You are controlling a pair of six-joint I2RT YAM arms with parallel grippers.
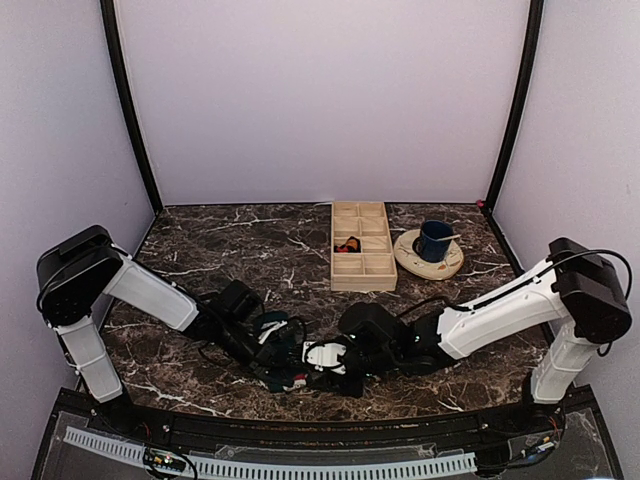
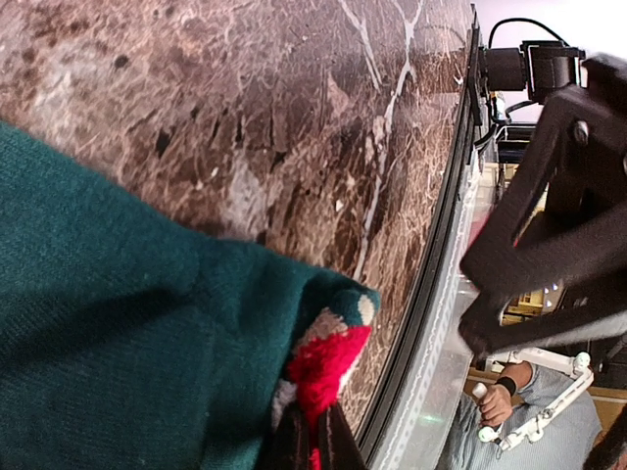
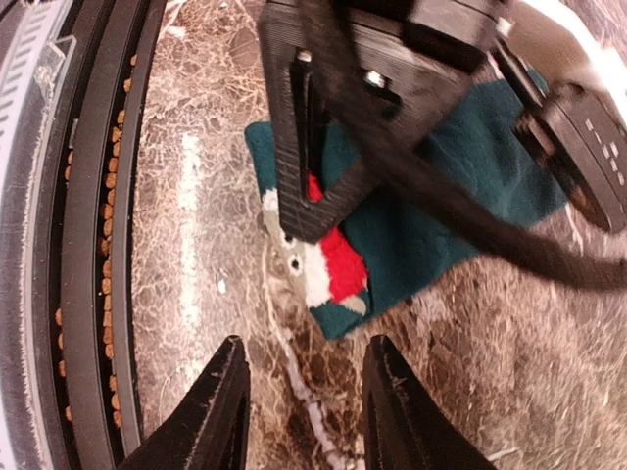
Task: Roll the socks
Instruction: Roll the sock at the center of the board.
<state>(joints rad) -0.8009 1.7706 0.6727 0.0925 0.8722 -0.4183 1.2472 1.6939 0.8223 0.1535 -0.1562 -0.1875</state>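
At socks (image 3: pixel 411 259) corner: left end effector (image 2: pixel 312 443) clenched on red-and-teal edge, anchoring layers.
Beside socks: right end effector (image 3: pixel 304 406) released, empty, likely poised for rolling.

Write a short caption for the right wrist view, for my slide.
Left gripper pinches the socks at their red patch on the marble table; right gripper hovers open nearby.
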